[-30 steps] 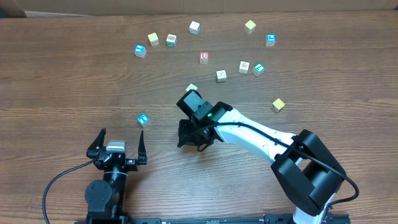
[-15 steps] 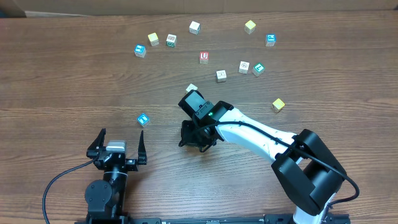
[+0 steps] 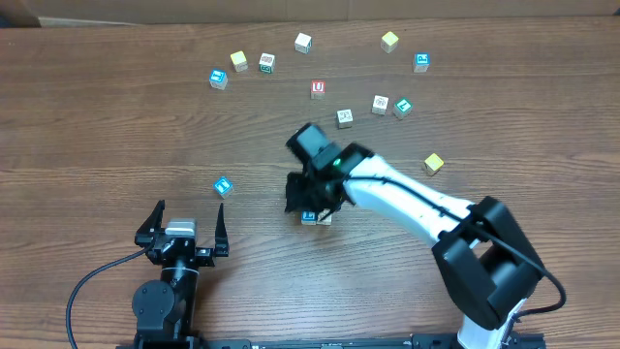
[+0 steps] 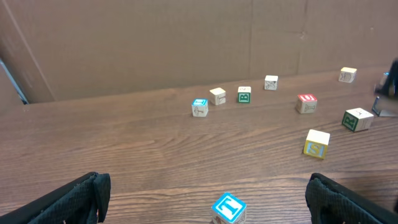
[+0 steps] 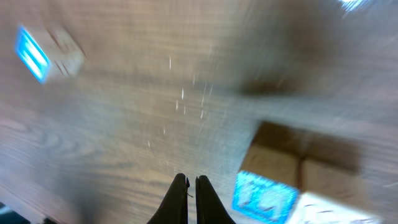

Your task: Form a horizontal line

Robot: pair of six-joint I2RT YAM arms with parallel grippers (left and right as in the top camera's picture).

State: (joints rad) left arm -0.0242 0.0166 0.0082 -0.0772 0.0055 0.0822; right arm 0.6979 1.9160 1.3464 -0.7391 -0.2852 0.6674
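- The right arm (image 3: 407,199) reaches from its base at the near right corner of the surface (image 3: 97,145) diagonally toward the middle. Its white link slopes down and its wrist is bent so that the tool points at the wood.
- The right end effector (image 3: 310,199) hangs over the middle of the surface. In the wrist view its two fingers (image 5: 179,199) are pressed together with only a hairline between them, and nothing is pinched.
- The horizontal line (image 3: 316,217) lies just under that end effector, on its near side, around the middle of the surface. From overhead I can make out a blue-faced cube and a tan one touching side by side, and the black tool hides anything further.
- In the blurred right wrist view, the blue-faced cube (image 5: 264,194) sits just beside the closed fingertips, with a tan cube (image 5: 277,163) up against it. I cannot tell whether the fingers touch it.
- The left arm (image 3: 165,291) is folded low at the near edge, left of centre. The left end effector (image 3: 190,209) is spread wide and holds nothing.
- A loose blue cube (image 3: 224,185) lies just beyond the left fingertips, apart from them.
- More cubes are scattered toward the far edge, among them a red-marked cube (image 3: 318,88). A yellow cube (image 3: 433,163) sits alone on the right.
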